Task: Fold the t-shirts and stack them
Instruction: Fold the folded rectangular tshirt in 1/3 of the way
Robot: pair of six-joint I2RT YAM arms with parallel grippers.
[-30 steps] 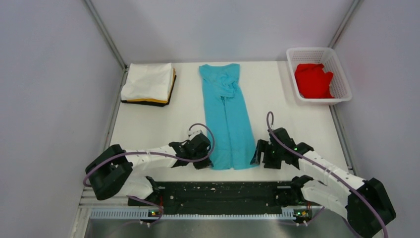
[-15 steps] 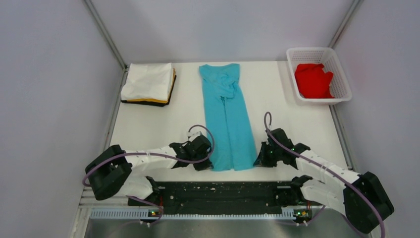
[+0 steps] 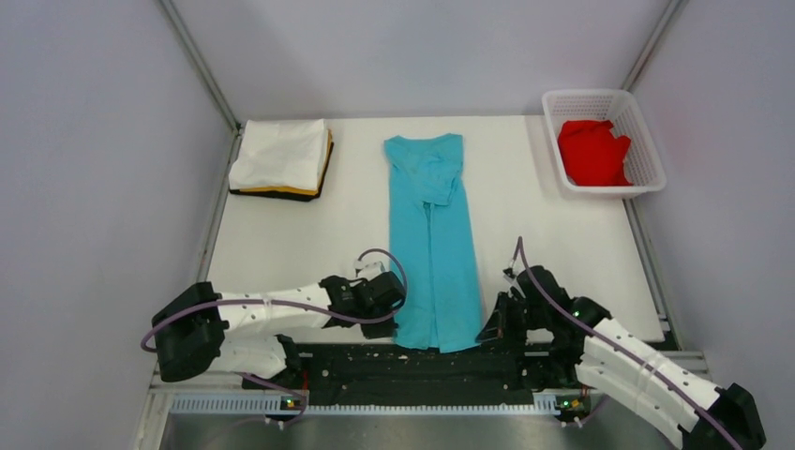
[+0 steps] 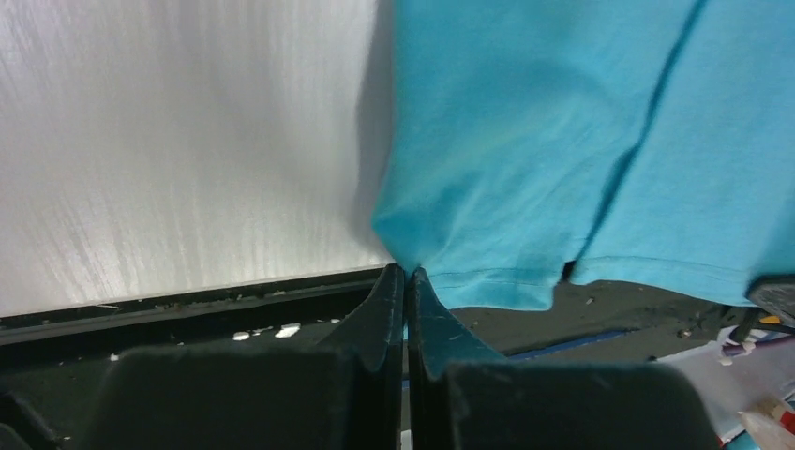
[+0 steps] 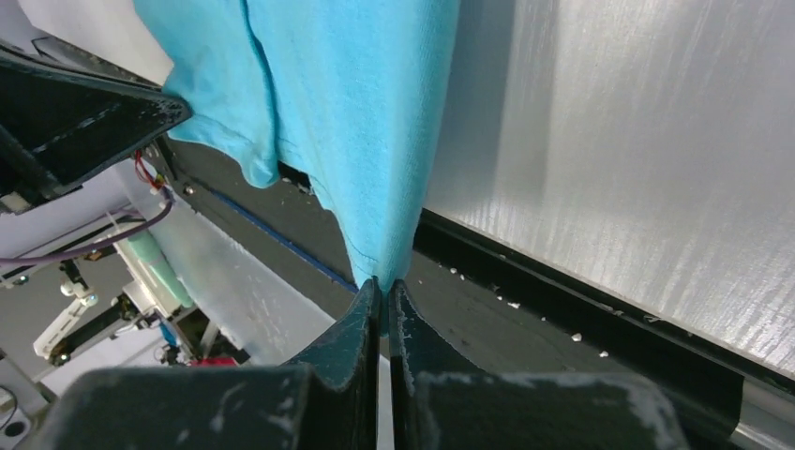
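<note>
Both the left claw [image 4: 406, 271] and right claw [image 5: 380, 282] grip the turquoise t-shirt [image 3: 433, 253], dragged nearer

Between left gripper [image 3: 397, 322] and right gripper [image 3: 484, 332] the turquoise shirt [image 3: 433, 253] fills the gap. Table [image 3: 281, 248] bare outward of each; folded shirt stack [image 3: 279, 157] and basket [image 3: 649, 161] sit far ahead.

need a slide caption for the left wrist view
Hem corner of the turquoise t-shirt pinched in the left arm's jaws, its hem past the white table's near edge.
</note>
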